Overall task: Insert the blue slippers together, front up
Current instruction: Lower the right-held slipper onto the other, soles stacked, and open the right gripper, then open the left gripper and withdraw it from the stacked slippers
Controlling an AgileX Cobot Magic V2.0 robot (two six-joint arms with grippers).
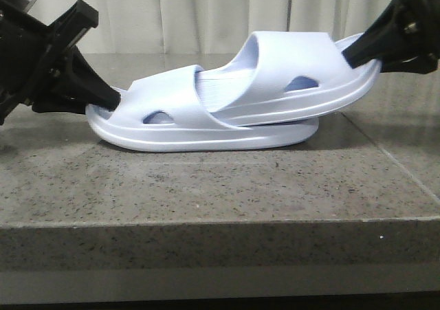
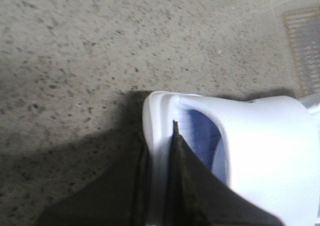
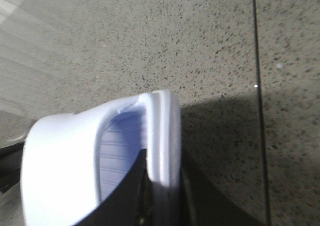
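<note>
Two pale lavender-blue slippers lie interlocked on the grey stone table (image 1: 206,179). The lower slipper (image 1: 179,128) rests flat on the table. The upper slipper (image 1: 302,76) is tilted, one end pushed under the lower slipper's strap and the other end raised at the right. My left gripper (image 1: 103,100) is shut on the lower slipper's left sole rim (image 2: 157,136). My right gripper (image 1: 357,56) is shut on the raised end of the upper slipper (image 3: 162,136).
A dark seam (image 3: 257,85) runs through the table at the right. The table's front edge (image 1: 206,220) is near the camera. A pale curtain (image 1: 206,14) hangs behind. A ribbed grate (image 2: 305,40) shows in the left wrist view.
</note>
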